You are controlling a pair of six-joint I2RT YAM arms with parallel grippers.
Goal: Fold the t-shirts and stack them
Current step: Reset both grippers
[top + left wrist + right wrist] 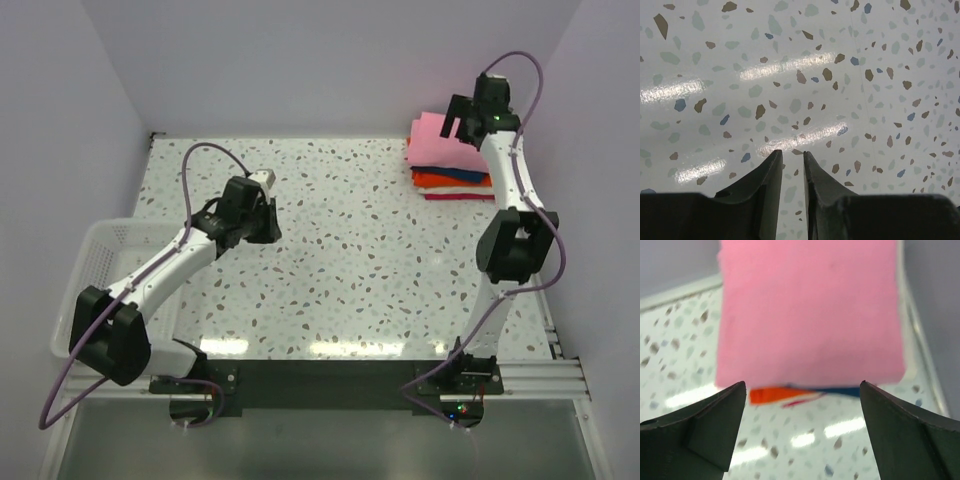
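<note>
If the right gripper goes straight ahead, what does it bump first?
Probably the pink shirt topping the stack; the open right gripper points straight at it, though depth is unclear.

Top t-shirt (810,310) showing plain pink; orange t-shirt (772,395) and navy t-shirt (840,390) peeking beneath. Table (790,60) showing white, flecked brown, blue, grey.
</note>
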